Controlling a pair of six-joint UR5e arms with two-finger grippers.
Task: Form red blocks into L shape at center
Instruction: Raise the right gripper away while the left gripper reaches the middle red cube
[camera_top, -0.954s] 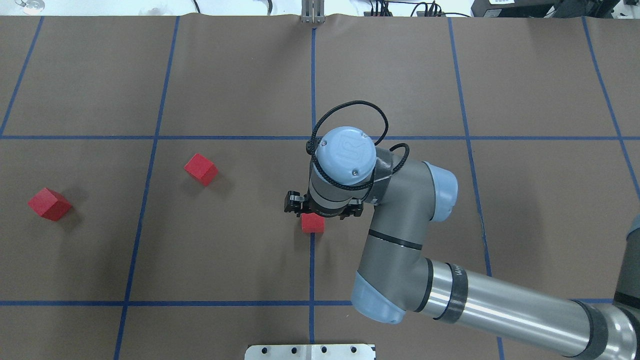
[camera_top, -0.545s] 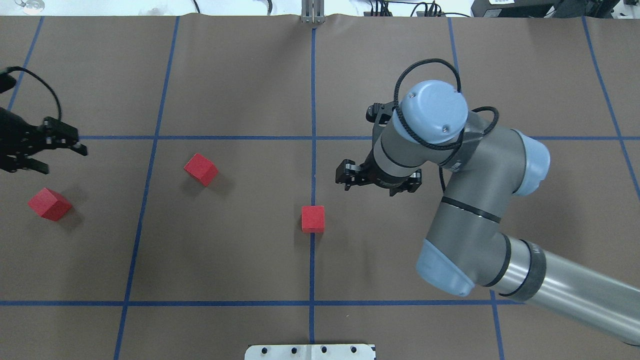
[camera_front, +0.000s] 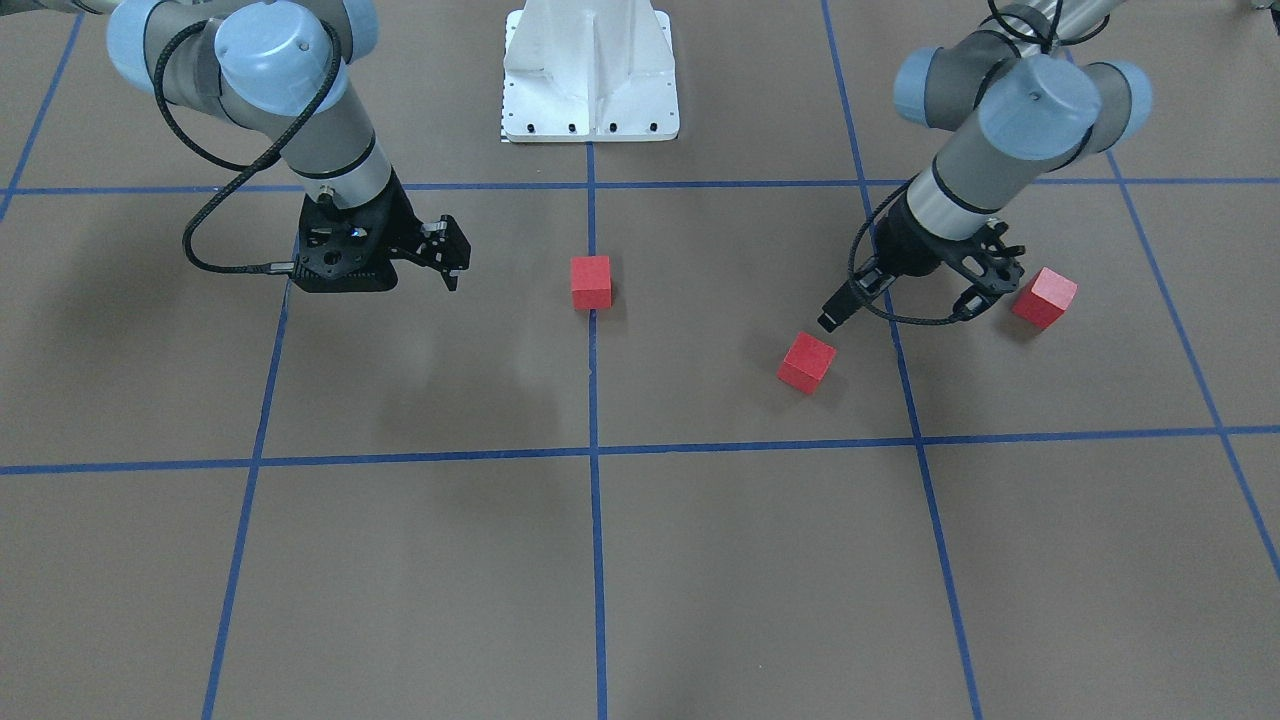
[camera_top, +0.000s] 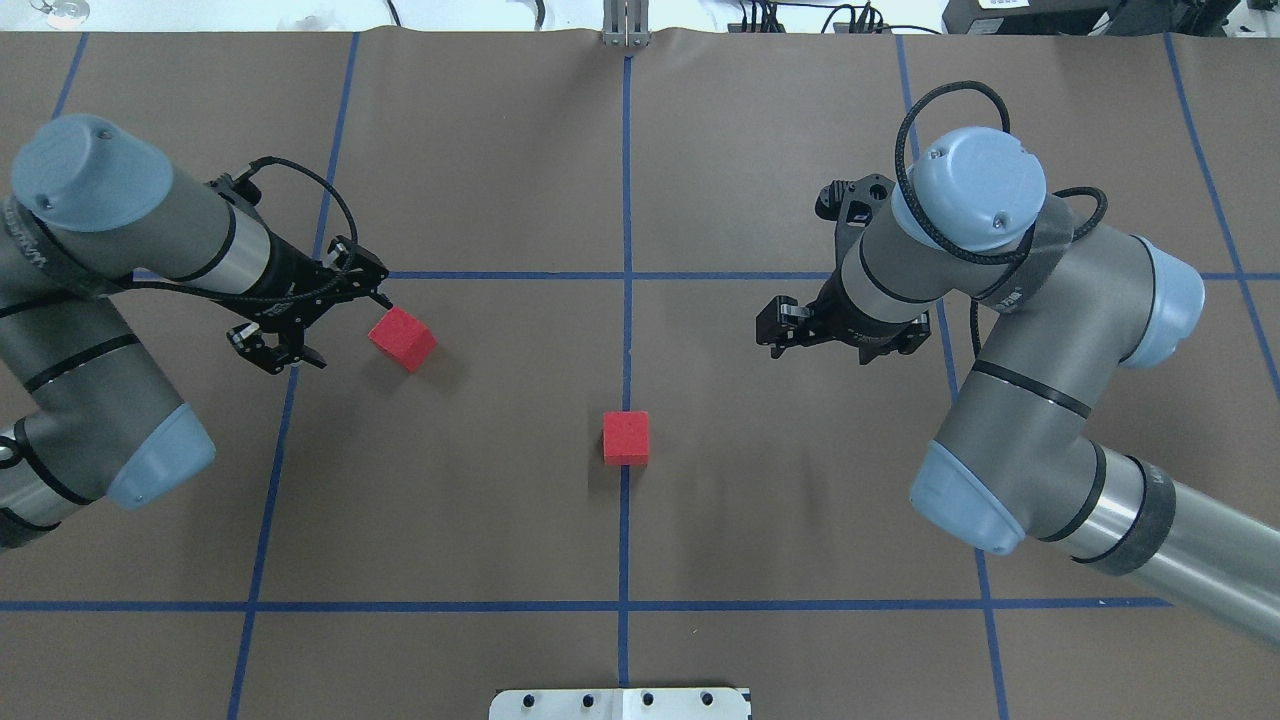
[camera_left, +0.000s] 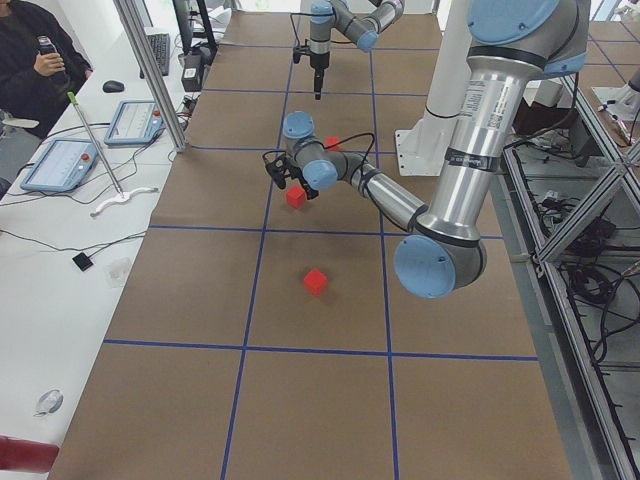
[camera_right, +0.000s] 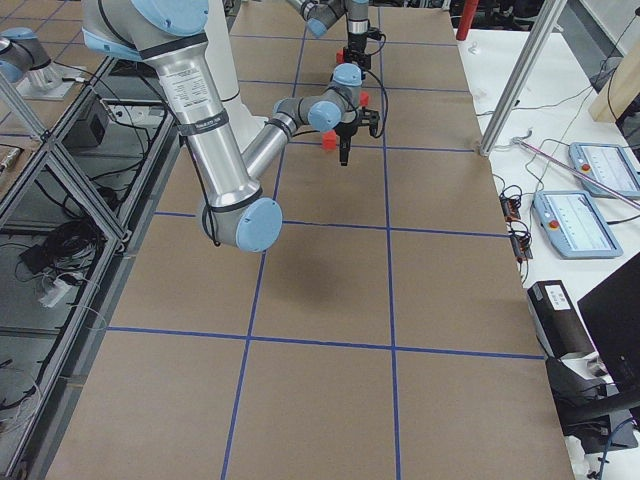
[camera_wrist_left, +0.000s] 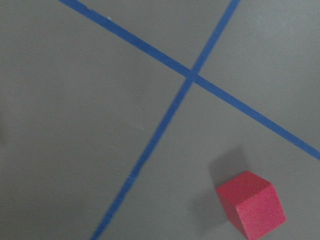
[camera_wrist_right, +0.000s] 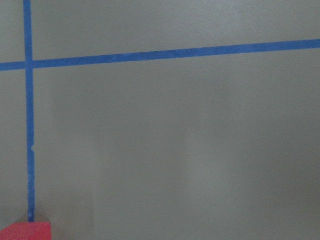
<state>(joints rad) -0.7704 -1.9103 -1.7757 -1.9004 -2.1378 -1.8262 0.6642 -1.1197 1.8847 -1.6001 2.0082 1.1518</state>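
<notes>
At the desk's centre sits one red block (camera_top: 626, 438). Towards the right edge, the right gripper (camera_top: 830, 342) hangs open, pointing down. Towards the left edge, the left gripper (camera_top: 345, 328) hovers tilted, fingers spread, between the second red block (camera_top: 402, 338) and the third red block (camera_front: 1043, 297).

Your red blocks (camera_top: 626, 438) look matte, faintly grainy; the tabletop (camera_top: 480, 500) wears dull brown paper crossed by blue tape (camera_top: 626, 180); the right arm (camera_top: 1200, 560) shows shiny metal and smooth plastic caps (camera_top: 980, 185).

A robotics lab: two industrial arms (camera_top: 1010, 330) work at a table (camera_top: 480, 160) papered brown and marked with a blue tape grid (camera_top: 625, 180). Aluminium posts (camera_left: 152, 75), teach pendants (camera_left: 62, 163), tangled cables (camera_right: 62, 238) and an operator (camera_left: 30, 60) surround it.
</notes>
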